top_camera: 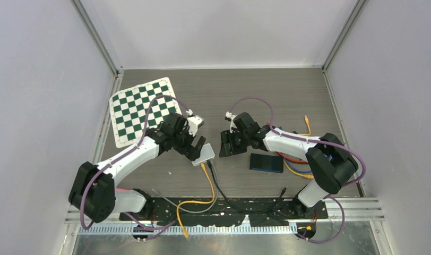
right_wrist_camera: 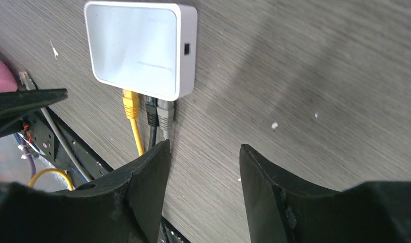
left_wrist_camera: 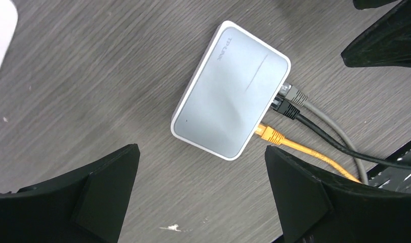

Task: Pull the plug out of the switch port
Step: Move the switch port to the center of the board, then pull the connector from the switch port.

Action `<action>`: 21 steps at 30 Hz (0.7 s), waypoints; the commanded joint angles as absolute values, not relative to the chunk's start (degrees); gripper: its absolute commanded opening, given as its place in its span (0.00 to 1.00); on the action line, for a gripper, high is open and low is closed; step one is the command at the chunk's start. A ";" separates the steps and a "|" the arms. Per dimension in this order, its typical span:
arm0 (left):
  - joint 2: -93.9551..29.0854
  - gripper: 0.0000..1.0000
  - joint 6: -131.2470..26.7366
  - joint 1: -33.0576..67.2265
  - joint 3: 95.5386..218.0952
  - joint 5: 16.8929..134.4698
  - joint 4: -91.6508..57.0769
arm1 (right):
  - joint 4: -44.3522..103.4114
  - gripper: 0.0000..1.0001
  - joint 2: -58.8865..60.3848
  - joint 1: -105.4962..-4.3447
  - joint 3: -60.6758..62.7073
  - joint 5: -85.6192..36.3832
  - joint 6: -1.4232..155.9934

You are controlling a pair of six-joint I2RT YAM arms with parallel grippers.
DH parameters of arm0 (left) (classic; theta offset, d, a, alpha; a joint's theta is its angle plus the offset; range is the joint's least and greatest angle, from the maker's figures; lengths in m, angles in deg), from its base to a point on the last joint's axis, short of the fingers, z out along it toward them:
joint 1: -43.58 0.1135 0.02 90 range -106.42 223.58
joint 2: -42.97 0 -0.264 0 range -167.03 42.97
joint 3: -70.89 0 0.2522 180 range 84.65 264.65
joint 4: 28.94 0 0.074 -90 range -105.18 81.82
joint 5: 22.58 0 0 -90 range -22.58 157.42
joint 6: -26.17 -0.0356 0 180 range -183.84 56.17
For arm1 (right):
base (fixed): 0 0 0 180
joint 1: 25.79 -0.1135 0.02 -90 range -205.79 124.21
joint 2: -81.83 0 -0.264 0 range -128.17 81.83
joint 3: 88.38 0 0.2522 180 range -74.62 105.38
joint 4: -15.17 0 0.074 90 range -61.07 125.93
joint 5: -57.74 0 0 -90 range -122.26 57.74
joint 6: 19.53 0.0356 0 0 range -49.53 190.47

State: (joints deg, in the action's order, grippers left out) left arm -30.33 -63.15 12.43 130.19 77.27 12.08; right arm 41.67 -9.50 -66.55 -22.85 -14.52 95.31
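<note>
A small white network switch (top_camera: 204, 154) lies on the dark wood table between my arms. It shows in the left wrist view (left_wrist_camera: 231, 114) and the right wrist view (right_wrist_camera: 140, 48). Three plugs sit in its near side: an orange plug (left_wrist_camera: 268, 133), a black plug (left_wrist_camera: 284, 108) and a grey plug (left_wrist_camera: 294, 94); in the right wrist view they are orange (right_wrist_camera: 130, 105), black (right_wrist_camera: 151, 111) and grey (right_wrist_camera: 164, 112). My left gripper (top_camera: 195, 147) is open, just left of the switch. My right gripper (top_camera: 226, 143) is open and empty, just right of it.
A green-and-white checkerboard (top_camera: 141, 109) lies at the back left. A dark blue box (top_camera: 266, 162) lies right of the switch, with a bundle of orange, red and blue cables (top_camera: 297, 164) beside it. The orange cable (top_camera: 210, 186) and black cable (top_camera: 240, 204) run toward the near edge.
</note>
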 commanded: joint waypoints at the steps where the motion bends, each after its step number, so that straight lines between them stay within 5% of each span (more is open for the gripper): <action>1: -32.64 1.00 -72.42 11.33 132.79 79.41 13.29 | 37.72 0.60 -6.06 -66.77 -25.26 -14.45 98.07; 21: -44.75 0.99 -83.11 9.45 136.82 80.58 16.08 | 31.27 0.60 -7.69 -66.84 -29.46 -9.80 103.62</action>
